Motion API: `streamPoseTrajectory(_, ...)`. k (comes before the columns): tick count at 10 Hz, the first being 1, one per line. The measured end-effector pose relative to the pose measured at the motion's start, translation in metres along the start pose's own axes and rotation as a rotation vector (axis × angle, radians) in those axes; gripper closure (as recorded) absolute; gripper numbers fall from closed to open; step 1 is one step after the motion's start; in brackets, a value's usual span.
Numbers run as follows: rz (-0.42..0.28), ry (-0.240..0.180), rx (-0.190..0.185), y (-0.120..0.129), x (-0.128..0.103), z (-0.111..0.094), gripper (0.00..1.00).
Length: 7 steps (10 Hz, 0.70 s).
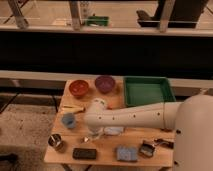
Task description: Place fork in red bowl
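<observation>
Wooden and pale, the small rectangular table [107,146] stands on a speckled grey floor, with a dark wall band and a long pale ledge behind it and glass panels up top. At the far edge sit 2 bowls side by side: the round reddish-orange bowl [78,88] on the left and a round purple bowl [105,83] next to it, then a green rectangular tray [147,91]. The thick white robot arm [135,116] sweeps in from the right and bends down mid-table. The gripper [92,134] hangs low over the wood, near a small blue cup [68,120] and well apart from the reddish-orange bowl. How its jaws stand, I cannot tell. The slim silver metal fork I cannot pick out; only a faint glint shows beneath the gripper. The robot's white body cuts off the table's right corner.
</observation>
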Motion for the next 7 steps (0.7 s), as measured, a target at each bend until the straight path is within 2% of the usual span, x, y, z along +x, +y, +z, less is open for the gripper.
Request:
streamPoseTrajectory(1, -0.003, 0.001, -0.004, 0.000, 0.000, 0.001, 0.68)
streamPoseTrajectory(2, -0.004, 0.001, -0.005, 0.001, 0.000, 0.001, 0.74)
streamPoseTrajectory(4, -0.006, 0.002, -0.003, 0.000, 0.000, 0.000, 0.95)
streamPoseTrajectory(5, -0.007, 0.003, -0.002, 0.000, 0.000, 0.000, 1.00)
streamPoseTrajectory(7, -0.009, 0.005, 0.017, 0.000, -0.001, -0.011, 1.00)
